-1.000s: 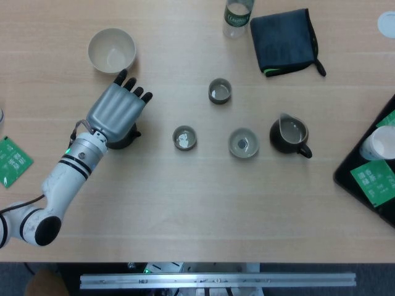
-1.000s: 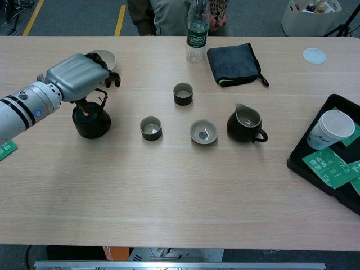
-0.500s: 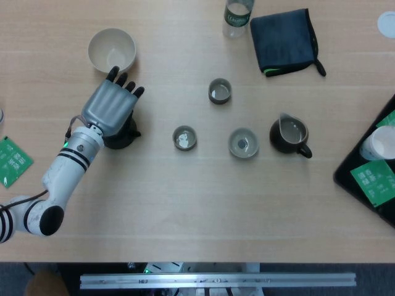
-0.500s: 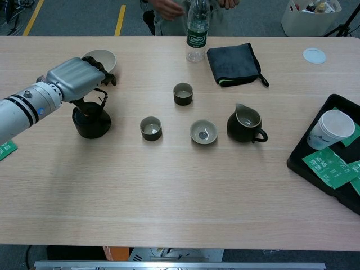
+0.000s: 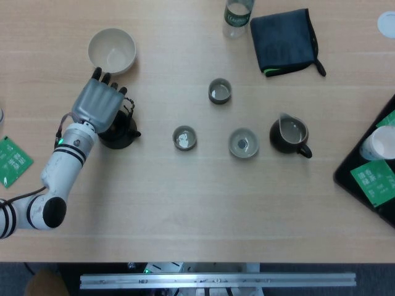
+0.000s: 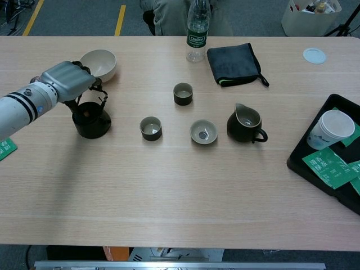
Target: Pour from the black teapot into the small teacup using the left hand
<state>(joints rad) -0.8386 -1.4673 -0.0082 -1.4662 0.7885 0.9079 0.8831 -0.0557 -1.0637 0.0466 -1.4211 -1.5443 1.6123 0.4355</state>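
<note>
Now, compared with a second ago, find the left hand point(image 5: 97, 106) drawn off to the left and back toward the cream bowl point(image 5: 112, 50), no longer spread across the top of the black teapot point(image 5: 118, 131) but lying over its left edge only, so leaving most of the pot's dark body bare from above. Finds the teapot itself in the same spot as before, upright on the wooden table point(image 5: 197, 203), well to the left of the small teacup point(image 5: 184, 137). Reads the hand as released: fingers stretched out side by side toward the bowl, palm down, nothing held, though from the chest view cannot tell whether the dark fingertips point(image 6: 95, 84) touch the thin hoop handle point(image 6: 103, 99) rising over the pot or only hang just beside it. As for heading, shows a short spout poking from the pot's right side, aimed roughly at the small teacup, giving a long axis running left to right across the table. Farther right, in a loose cluster: a second cup point(image 5: 219, 90) set back, a pale cup point(image 5: 242, 142), and a dark pitcher point(image 5: 289, 137) with its handle turned to the right. Shows nothing of the right hand in either view
</note>
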